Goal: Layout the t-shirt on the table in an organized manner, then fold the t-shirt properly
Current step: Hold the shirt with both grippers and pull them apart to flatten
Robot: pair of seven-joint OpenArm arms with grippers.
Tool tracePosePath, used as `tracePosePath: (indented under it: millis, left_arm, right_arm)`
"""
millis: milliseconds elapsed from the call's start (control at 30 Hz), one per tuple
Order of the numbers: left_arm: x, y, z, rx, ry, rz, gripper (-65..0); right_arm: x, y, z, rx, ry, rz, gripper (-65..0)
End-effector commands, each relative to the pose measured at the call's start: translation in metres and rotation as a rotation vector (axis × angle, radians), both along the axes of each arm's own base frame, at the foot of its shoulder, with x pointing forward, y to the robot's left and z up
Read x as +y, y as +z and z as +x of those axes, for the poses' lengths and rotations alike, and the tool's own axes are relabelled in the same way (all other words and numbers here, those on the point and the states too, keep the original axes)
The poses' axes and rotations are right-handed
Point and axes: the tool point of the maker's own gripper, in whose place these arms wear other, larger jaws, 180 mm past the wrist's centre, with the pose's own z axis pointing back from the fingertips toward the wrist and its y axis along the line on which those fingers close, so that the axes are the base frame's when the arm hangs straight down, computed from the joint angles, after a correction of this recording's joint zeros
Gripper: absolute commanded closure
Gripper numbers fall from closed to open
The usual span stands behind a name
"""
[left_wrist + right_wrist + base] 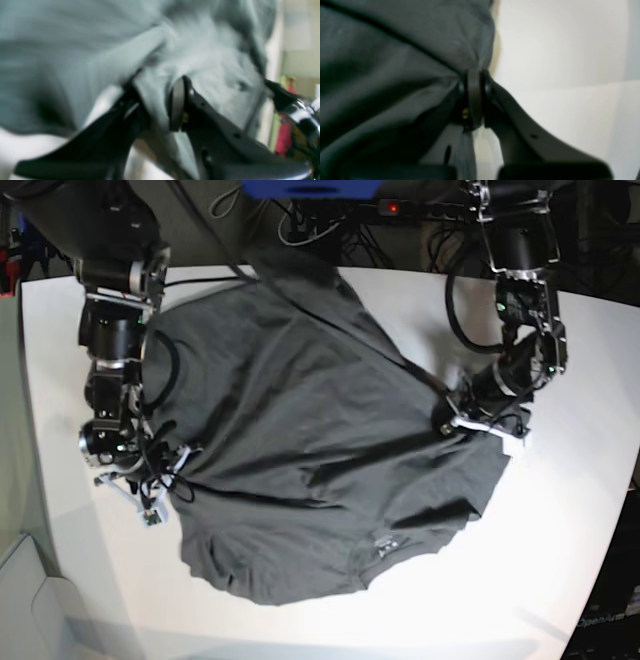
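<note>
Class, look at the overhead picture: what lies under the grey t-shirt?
The white table shows all around the t-shirt, so the shirt rests on it. Whatever else might lie beneath stays hidden by cloth.

1 t-shirt (310,450), dark charcoal grey, with 1 ribbed collar (395,552) and 1 small neck label (385,545) seen in the base view. 1 white worktop (560,540) beneath it. 2 robot arms, 1 at each side of the shirt. 2 hands: 1 left hand (160,105) and 1 right hand (475,100), each with 2 fingers. 2 bunches of grey cloth between fingers, 1 per hand. 1 power strip (400,208) with 1 red light at the far edge, among several cables, too tangled to count.
</note>
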Motion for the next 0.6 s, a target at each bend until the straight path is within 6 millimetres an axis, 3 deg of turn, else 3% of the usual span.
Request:
tracePosePath:
  millis: [0, 300, 433, 567]
  left_arm:
    - [-0.003, 0.014, 0.012, -0.029, -0.009, -0.025, -12.3]
    - [-0.023, 0.033, 0.026, -0.064, -0.027, -0.115, -12.2]
    - [-0.015, 0.036, 0.029, -0.07, -0.031, -0.087, -12.2]
    - [-0.008, 0.032, 0.029, -0.032, 0.01, -0.086, -12.1]
  right_arm:
    - [-0.006, 0.023, 0.014, -0.073, -0.006, -0.009, 0.0]
    - [0.005, 0.029, 0.01, -0.098, 0.004, -0.009, 0.0]
    - [0.003, 0.022, 0.005, -0.052, -0.002, -0.018, 0.0]
    - [0.024, 0.018, 0.001, -0.029, 0.069, 0.012, 0.0]
